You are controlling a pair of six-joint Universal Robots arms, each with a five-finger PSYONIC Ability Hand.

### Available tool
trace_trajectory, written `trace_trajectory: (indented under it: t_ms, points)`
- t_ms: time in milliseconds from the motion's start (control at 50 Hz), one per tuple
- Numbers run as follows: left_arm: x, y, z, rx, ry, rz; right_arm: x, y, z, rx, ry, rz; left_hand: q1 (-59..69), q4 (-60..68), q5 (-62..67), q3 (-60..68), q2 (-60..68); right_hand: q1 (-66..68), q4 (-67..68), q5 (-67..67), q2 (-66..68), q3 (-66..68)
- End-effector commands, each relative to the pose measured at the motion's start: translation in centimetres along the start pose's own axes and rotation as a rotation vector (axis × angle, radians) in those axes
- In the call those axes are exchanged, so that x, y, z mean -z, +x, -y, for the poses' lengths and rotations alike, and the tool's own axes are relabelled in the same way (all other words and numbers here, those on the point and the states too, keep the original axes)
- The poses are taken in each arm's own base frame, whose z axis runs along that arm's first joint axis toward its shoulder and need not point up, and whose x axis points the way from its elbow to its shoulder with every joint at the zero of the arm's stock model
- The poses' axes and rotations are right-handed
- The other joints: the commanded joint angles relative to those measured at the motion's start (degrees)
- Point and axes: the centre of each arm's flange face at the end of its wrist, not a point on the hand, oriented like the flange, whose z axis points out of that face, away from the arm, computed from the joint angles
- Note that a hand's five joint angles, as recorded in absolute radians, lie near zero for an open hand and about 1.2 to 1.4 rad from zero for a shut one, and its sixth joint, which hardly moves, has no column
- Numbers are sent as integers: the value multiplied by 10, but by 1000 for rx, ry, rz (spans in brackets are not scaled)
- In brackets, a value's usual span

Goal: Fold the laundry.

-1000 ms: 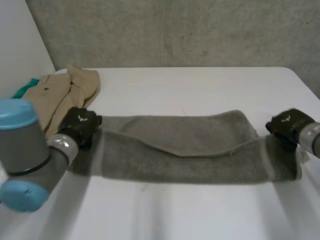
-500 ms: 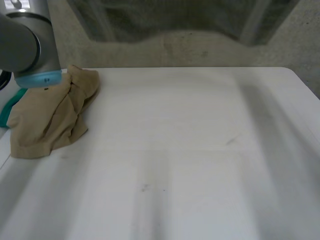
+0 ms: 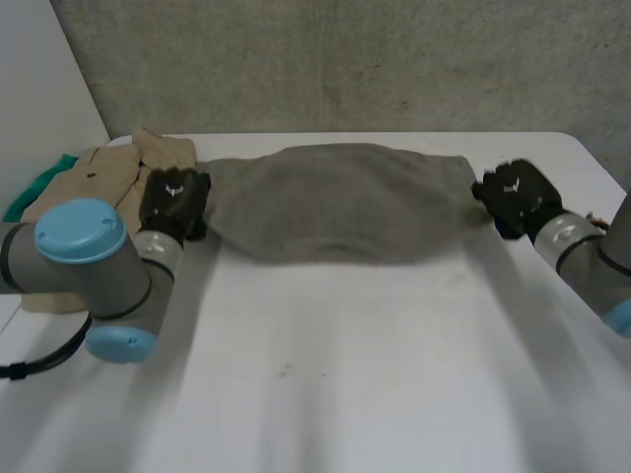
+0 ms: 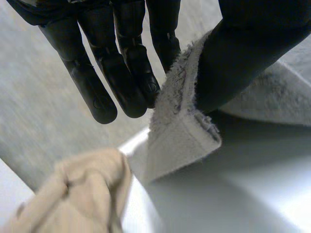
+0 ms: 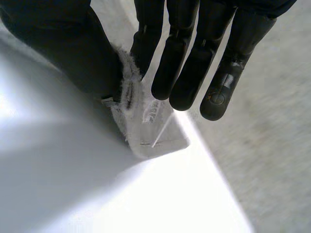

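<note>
While straight fingers and thumb of the left hand pinch one corner of the grey towel, the right hand pinches the opposite end. Towel: spanning left to right over the far table. Risk: a shallow pinch slips under tension, dropping an end.

You've got the grey towel strung out across the far part of the white table, with your left hand right at one end and your right hand at the other. It's spread out in a broad sheet, and the near edge droops in a curve mid-span. Can't tell if it's resting on the table or just off it. Beyond your left hand there's a crumpled tan garment, a bit of green cloth poking out beside it, and your left arm partly covers both.
</note>
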Motion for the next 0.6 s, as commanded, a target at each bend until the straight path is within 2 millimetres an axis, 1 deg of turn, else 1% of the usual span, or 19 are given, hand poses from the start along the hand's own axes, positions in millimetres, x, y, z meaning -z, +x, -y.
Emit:
trace_trajectory:
  t_ms: [20,40,60,80,100,120,140,180,220,280,340,380,420,440,480,520,540,580,600]
  points:
    - [49,-6,2,-108,-196,-65,52,5,16,-86,-221,148,145,110,140,114,111,232,117,128,125,121]
    - [69,-11,4,-144,-260,-88,69,12,24,-102,-274,171,145,110,140,114,111,232,117,128,125,121]
    - [76,-11,5,-157,-283,-98,76,17,26,-110,-302,179,145,110,140,114,111,232,117,128,125,121]
    - [89,-15,6,-180,-325,-112,86,22,27,-122,-339,188,145,110,140,114,111,232,117,128,125,121]
    - [97,-16,8,-191,-347,-122,103,29,28,-132,-401,210,145,110,140,114,111,232,117,128,125,121]
    - [105,-18,8,-205,-376,-133,111,31,30,-135,-428,228,145,110,140,114,111,232,117,128,125,121]
    - [122,-19,9,-237,-443,-173,118,33,30,-124,-451,245,145,110,140,114,111,232,117,128,125,121]
    - [139,-18,9,-271,-518,-225,137,33,29,-94,-526,328,145,110,140,114,111,232,117,128,125,121]
    - [160,-17,9,-329,-628,-316,146,31,29,-56,-558,393,145,110,140,114,111,232,117,128,125,121]
    - [170,-18,13,-359,-697,-380,151,33,29,-20,-571,429,145,110,140,114,111,232,117,128,125,121]
    - [148,-24,25,-343,-600,-332,144,34,25,-54,-560,388,145,110,140,114,111,232,117,128,125,121]
    - [127,-27,31,-323,-496,-269,136,35,21,-64,-544,351,145,110,140,114,111,232,117,128,125,121]
    - [113,-27,30,-303,-445,-235,117,31,9,-72,-521,310,145,110,140,114,111,232,117,128,125,121]
    - [99,-26,27,-278,-405,-203,111,30,5,-71,-516,298,145,110,140,114,111,232,117,128,125,121]
    - [86,-25,25,-252,-360,-177,94,26,-1,-56,-497,249,145,110,140,114,111,232,117,128,125,121]
    - [66,-23,25,-215,-291,-140,82,22,-1,-39,-480,211,145,110,140,114,111,232,117,128,125,121]
    - [62,-22,24,-208,-283,-135,69,22,-1,-6,-460,157,145,110,140,114,111,232,117,128,125,121]
    - [48,-17,20,-184,-255,-122,59,23,-2,21,-444,112,145,110,140,114,111,232,117,128,125,121]
    - [43,-16,19,-179,-246,-118,47,22,-5,45,-427,70,145,110,140,114,111,232,117,128,125,121]
